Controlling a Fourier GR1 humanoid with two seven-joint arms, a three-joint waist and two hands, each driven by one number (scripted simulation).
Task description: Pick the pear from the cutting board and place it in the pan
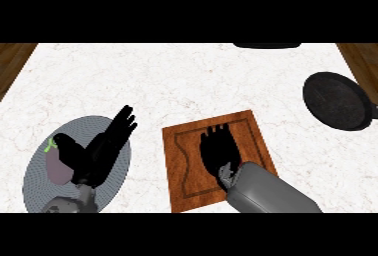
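A brown wooden cutting board (pixel 251 130) lies in the middle of the counter near its front edge. My right hand (pixel 218 152) lies over the board's centre, palm down, with its fingers stretched away from me. No pear shows; the hand covers the part of the board beneath it. The black round pan (pixel 336 101) sits at the far right of the counter, well apart from the board. My left hand (pixel 103 147) rests open at the left, fingers straight and pointing up to the right.
Under the left hand is a grey round plate (pixel 40 192) holding a purple vegetable (pixel 59 170) with a green stem. A dark object (pixel 267 45) shows at the counter's back edge. Wooden floor flanks the white marble counter (pixel 184 80) at both upper corners.
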